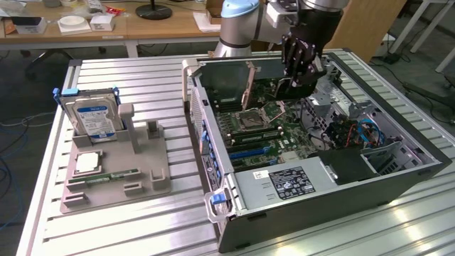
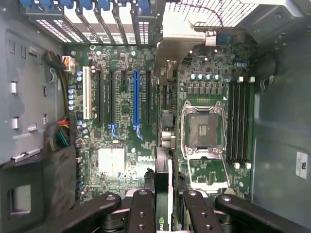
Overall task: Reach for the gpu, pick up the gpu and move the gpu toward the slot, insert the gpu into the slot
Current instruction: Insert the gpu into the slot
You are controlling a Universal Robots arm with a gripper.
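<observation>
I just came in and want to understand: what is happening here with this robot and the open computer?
A single robot arm is working over the open computer case. Its gripper is shut on the gpu and holds it edge-down above the motherboard, inside the case. The card does not look seated in a slot yet. On the exterior view's left, a hard drive stands in a grey holder.

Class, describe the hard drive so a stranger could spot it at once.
On the exterior view's left, beside the open case, lies a grey tray. The hard drive stands at its far end. It is upright, silver and boxy, with a blue-white label.
</observation>
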